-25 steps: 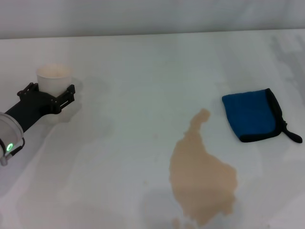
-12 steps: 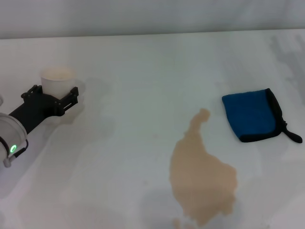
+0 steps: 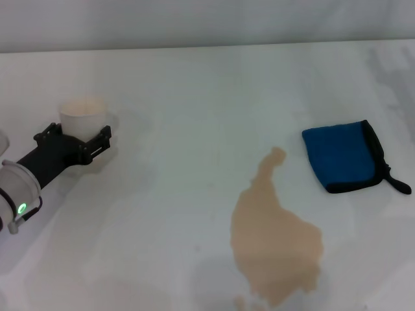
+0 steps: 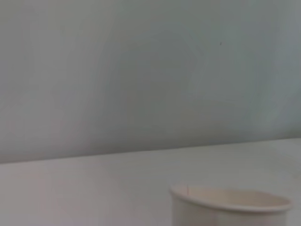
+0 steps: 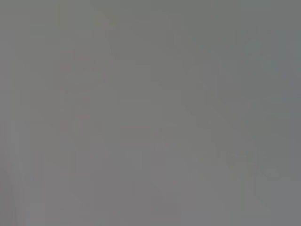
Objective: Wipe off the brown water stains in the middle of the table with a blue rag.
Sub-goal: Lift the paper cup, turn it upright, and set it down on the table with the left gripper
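The brown water stains (image 3: 272, 240) form a tan puddle on the white table (image 3: 194, 97), front and right of centre, with a narrow neck pointing away from me. Right of that neck the blue rag (image 3: 340, 155) lies flat, black-edged, its loop tail trailing to the right. Far from both, at the left, my left gripper (image 3: 78, 132) is shut on a cream paper cup (image 3: 83, 110), a finger on either side. The left wrist view shows the cup's upper part against the tabletop, with the wall beyond. My right gripper is out of view; its wrist view is plain grey.
Bare tabletop separates the cup from the puddle. A pale wall (image 3: 207, 23) runs along the table's far edge.
My left gripper has carried the paper cup a little to the right and toward me. The puddle and rag have not moved.
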Robot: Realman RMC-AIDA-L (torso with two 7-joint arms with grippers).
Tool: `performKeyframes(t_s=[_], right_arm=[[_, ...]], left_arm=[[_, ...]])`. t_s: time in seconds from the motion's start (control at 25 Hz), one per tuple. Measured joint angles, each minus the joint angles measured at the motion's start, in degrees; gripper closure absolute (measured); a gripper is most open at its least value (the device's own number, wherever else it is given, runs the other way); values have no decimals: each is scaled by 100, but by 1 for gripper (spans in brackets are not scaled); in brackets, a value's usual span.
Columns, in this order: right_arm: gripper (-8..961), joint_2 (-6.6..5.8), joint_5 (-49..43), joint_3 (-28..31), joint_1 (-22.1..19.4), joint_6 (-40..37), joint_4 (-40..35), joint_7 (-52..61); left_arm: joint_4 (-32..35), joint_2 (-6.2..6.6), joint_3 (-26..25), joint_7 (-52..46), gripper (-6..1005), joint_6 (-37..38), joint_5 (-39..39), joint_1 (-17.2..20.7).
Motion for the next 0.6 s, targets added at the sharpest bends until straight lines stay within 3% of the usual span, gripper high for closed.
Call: performKeyframes(t_s=[0.6], right_arm=[[87, 0, 0, 5, 16, -13, 0, 0]], left_arm=[[-38, -2, 0, 0, 173, 13, -3, 2]])
